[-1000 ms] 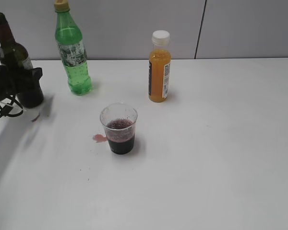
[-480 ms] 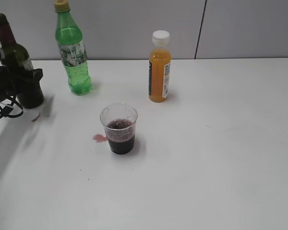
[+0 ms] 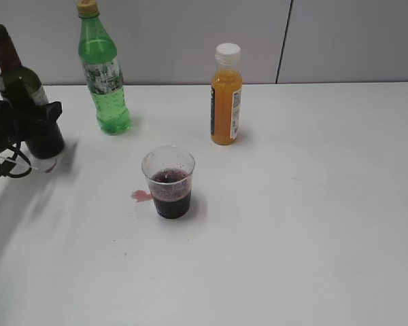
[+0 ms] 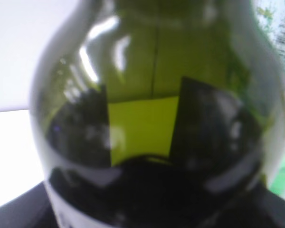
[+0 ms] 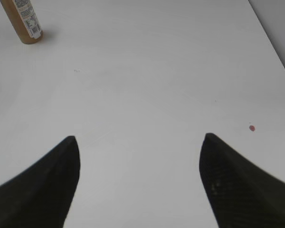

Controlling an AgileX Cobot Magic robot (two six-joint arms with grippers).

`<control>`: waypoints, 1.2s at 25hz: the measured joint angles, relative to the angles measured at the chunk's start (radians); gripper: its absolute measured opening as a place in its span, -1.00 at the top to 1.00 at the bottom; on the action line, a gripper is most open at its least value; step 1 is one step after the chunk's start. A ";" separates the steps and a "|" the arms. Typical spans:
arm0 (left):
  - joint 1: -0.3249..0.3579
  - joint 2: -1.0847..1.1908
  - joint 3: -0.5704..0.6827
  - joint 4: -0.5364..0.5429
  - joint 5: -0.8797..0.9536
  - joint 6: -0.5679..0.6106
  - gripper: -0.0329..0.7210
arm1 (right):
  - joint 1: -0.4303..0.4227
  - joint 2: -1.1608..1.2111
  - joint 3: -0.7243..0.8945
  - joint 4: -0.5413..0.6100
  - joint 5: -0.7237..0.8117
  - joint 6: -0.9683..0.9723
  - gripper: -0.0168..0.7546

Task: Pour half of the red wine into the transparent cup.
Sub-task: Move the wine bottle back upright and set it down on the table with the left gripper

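Standing at the far left edge of the exterior frame, the red wine bottle (image 3: pixel 27 102) is of dark green glass, so I judge it heavy, stiff, smooth and easy to break if it slips or is knocked over. A safe hold is around the wide body, low near the label, not at the thin neck. The left gripper (image 3: pixel 24 122) is closed around this body; in the left wrist view the glass (image 4: pixel 156 118) fills almost the whole frame and shows the dark wine level inside. The bottle leans a little with its neck to the upper left.

Compared with one second ago, the bottle is tilted a bit more and its base seems slightly to the right; the rest is unchanged.

Below and to the right, near the middle of the frame, the transparent cup (image 3: pixel 168 182) stands upright, partly filled with dark wine, a small pink spill (image 3: pixel 141 195) just beside it on the white table (image 3: pixel 313 217).

The right gripper (image 5: pixel 138 156) is spread wide, holding nothing, above bare table.
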State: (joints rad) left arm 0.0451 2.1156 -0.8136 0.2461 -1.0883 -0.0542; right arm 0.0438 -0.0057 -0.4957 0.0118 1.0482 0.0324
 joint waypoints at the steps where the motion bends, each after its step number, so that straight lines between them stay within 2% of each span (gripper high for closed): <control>1: 0.000 0.000 0.003 0.000 -0.004 0.000 -0.56 | 0.000 0.000 0.000 0.000 0.000 0.000 -0.57; 5: 0.000 -0.007 0.004 0.000 -0.047 0.001 -0.80 | 0.000 0.000 0.000 0.000 0.000 0.001 -0.57; 8: 0.000 -0.014 0.004 0.000 -0.053 0.001 -0.88 | 0.000 0.000 0.000 0.000 0.000 0.001 -0.57; 18: 0.000 -0.144 0.116 -0.036 -0.053 0.001 -0.90 | 0.000 0.000 0.000 0.000 0.000 0.001 -0.57; 25: 0.000 -0.279 0.201 -0.022 0.020 0.001 -0.89 | 0.000 0.000 0.000 0.000 0.000 0.000 -0.57; 28: 0.000 -0.365 0.235 -0.018 0.109 0.001 -0.89 | 0.000 0.000 0.000 0.000 0.000 0.000 -0.57; 30: 0.000 -0.437 0.240 -0.012 0.244 0.001 -0.89 | 0.000 0.000 0.000 0.000 0.000 0.000 -0.57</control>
State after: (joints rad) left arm 0.0451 1.6783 -0.5739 0.2336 -0.8440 -0.0534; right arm 0.0438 -0.0057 -0.4957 0.0118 1.0482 0.0321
